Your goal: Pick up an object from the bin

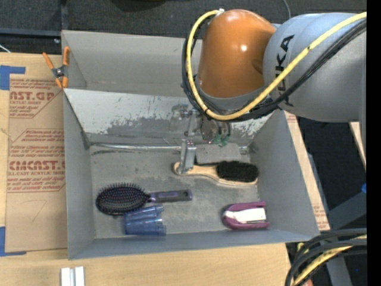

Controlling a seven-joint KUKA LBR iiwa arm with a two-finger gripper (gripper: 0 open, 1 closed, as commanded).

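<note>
My gripper (188, 158) reaches down into the middle of the bin, its metal finger standing right at the handle end of a wooden brush (221, 173) with black bristles. That brush lies flat, its handle pointing left and its bristle head to the right. Whether the fingers are around the handle I cannot tell. A black oval hairbrush with a purple handle (134, 198) lies to the lower left of the gripper.
A blue translucent cup (143, 221) lies on its side against the front wall, just under the hairbrush. A purple and white stapler-like object (245, 215) rests at the front right. The orange cover and arm hang over the bin's back right.
</note>
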